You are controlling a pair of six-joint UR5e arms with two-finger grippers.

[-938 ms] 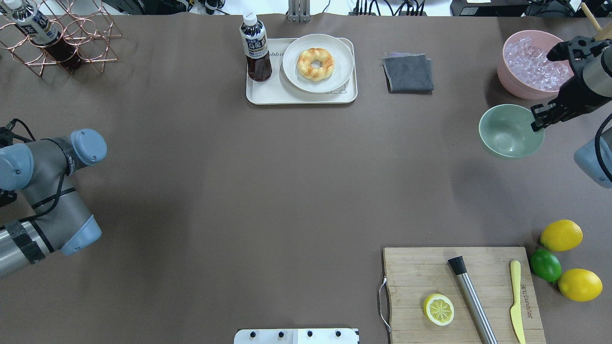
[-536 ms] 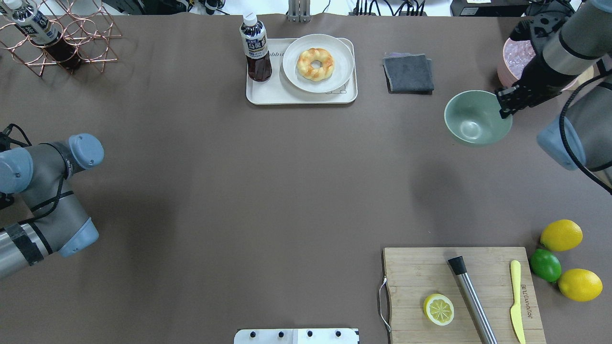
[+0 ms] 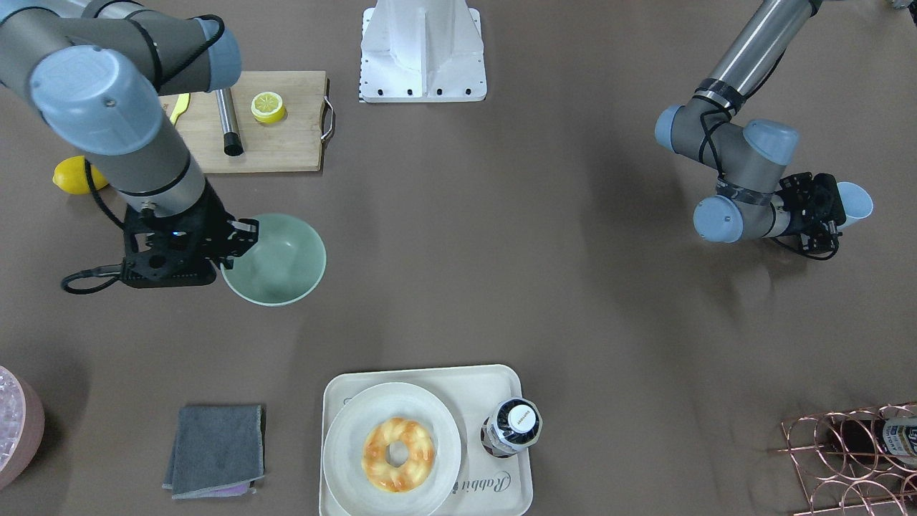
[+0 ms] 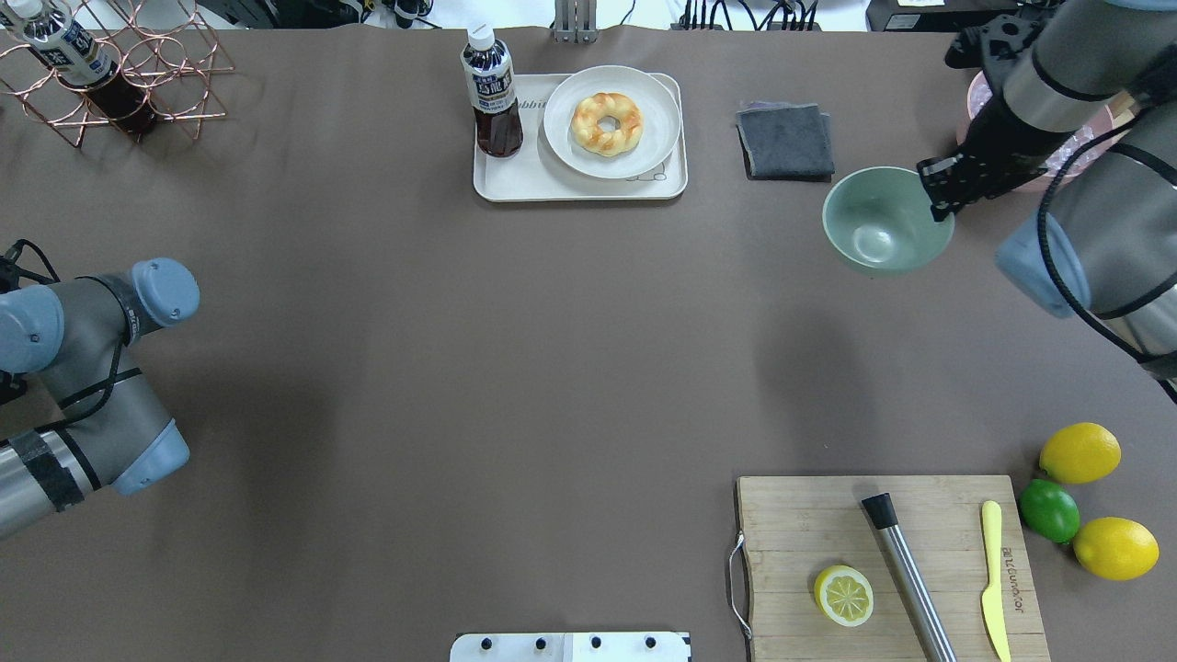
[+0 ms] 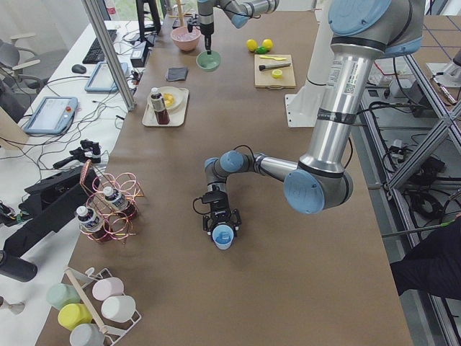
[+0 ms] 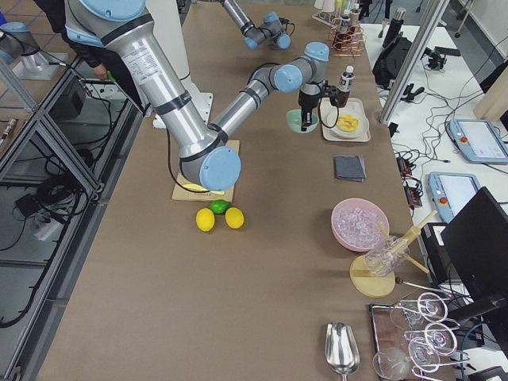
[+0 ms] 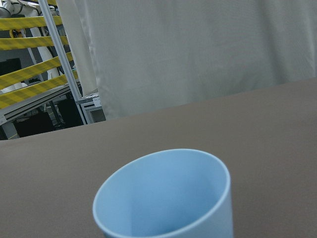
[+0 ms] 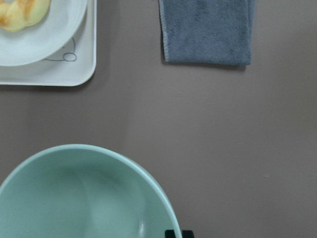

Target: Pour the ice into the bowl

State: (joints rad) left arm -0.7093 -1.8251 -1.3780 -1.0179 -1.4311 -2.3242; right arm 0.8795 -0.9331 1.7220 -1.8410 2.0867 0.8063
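My right gripper (image 4: 938, 198) is shut on the rim of the mint-green bowl (image 4: 883, 221) and holds it above the table, near the grey cloth. The bowl also shows in the front view (image 3: 276, 258) and the right wrist view (image 8: 84, 198), and it is empty. Ice (image 6: 359, 222) fills the pink container (image 3: 29, 430) at the table's right end. My left gripper (image 3: 824, 211) is open at a pale blue cup (image 3: 856, 203) low over the table's left side. No ice shows in the visible part of the cup (image 7: 163, 198).
A tray (image 4: 487, 184) with a donut plate and a bottle stands at the back middle. A grey cloth (image 4: 786, 138) lies beside the bowl. A cutting board (image 4: 791, 524) with a half lemon, muddler and knife is front right, with lemons (image 4: 1080, 452) beside it. A copper rack (image 4: 165, 64) stands back left.
My right gripper has carried the bowl leftward, away from the pink container and toward the grey cloth. The left arm has barely moved.
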